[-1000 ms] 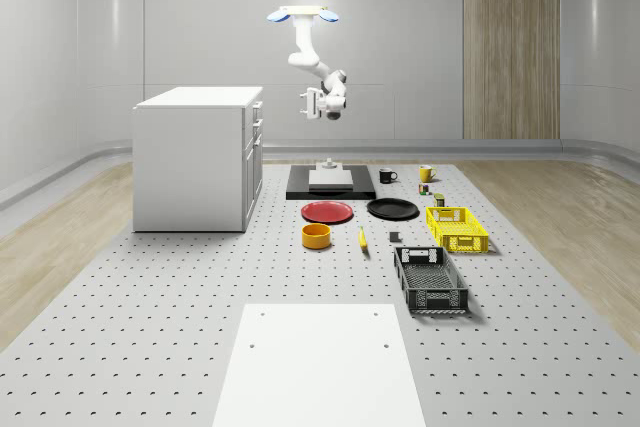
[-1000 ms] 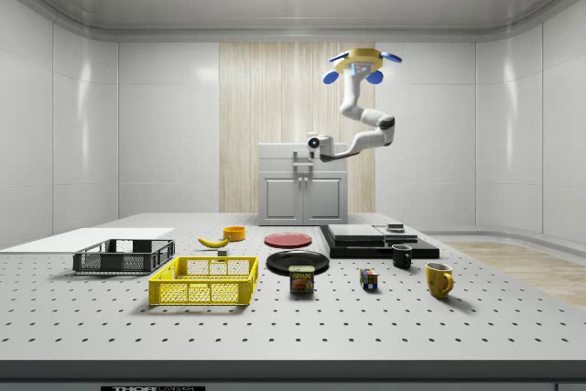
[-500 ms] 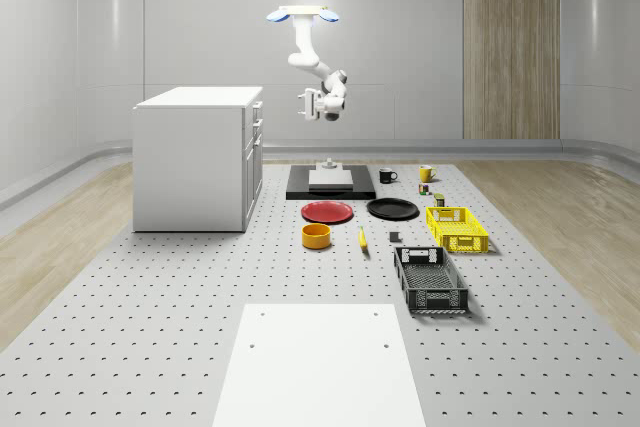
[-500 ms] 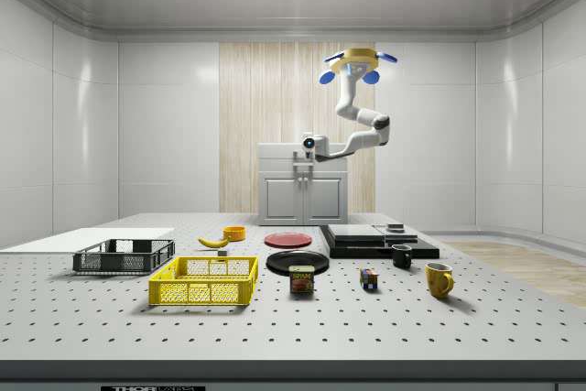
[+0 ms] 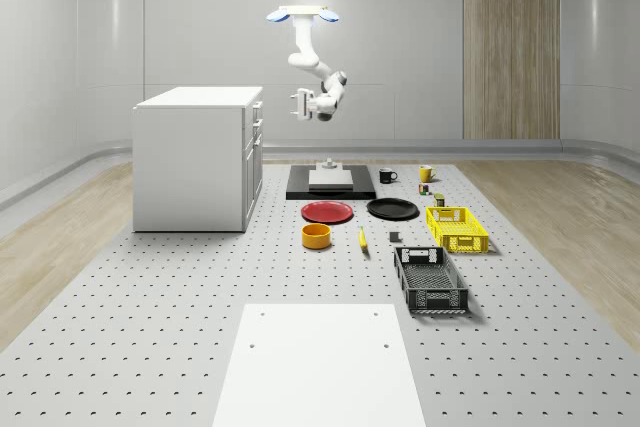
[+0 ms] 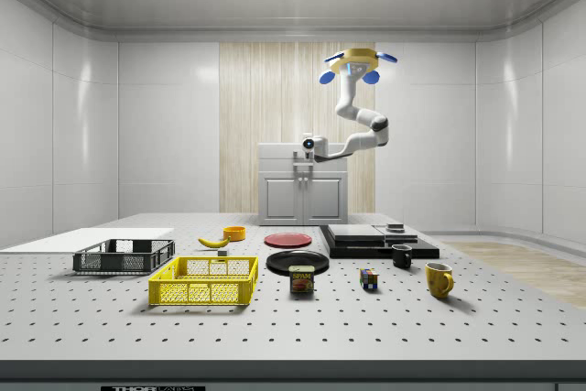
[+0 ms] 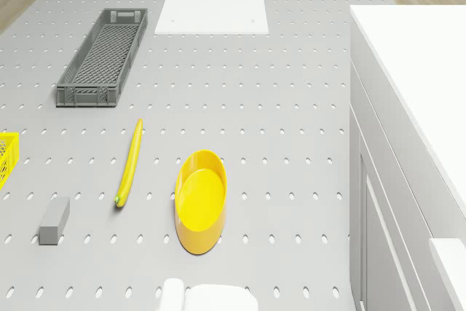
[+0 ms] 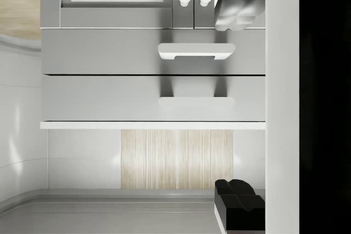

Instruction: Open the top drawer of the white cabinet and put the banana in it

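Jaws stood apart as I held the gripper (image 5: 298, 105) facing the cabinet (image 5: 198, 157) drawers; drone (image 5: 303, 15) hovered at its three o'clock

Bright, even overhead panel light; soft faint shadows under objects; mild wall glare; possibly no blur.

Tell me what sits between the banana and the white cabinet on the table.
In the drone view, a yellow bowl lies between the banana and the white cabinet; otherwise bare table.
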Motion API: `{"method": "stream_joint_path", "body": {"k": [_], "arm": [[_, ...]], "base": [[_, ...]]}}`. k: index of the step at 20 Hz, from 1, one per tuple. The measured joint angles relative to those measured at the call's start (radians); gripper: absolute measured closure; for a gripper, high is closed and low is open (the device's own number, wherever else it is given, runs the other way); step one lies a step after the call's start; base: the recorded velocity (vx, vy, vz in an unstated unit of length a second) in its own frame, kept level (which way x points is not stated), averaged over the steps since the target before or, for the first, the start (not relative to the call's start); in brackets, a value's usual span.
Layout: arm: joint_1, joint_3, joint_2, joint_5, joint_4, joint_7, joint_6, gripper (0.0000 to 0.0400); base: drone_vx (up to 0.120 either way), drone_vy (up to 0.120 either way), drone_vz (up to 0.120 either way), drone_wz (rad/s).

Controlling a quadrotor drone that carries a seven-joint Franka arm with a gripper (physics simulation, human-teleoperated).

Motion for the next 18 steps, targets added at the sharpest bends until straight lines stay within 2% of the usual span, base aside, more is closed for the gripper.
{"method": "stream_joint_path", "body": {"k": [9,18], "arm": [[0.044,0.093,0.031,0.105,-0.045,-0.039,0.111,0.0000],[0.101,0.188,0.089,0.233,-0.064,-0.094,0.217,0.0000]], "base": [[0.000,0.000,0.000,0.000],[0.000,0.000,0.000,0.000]]}}
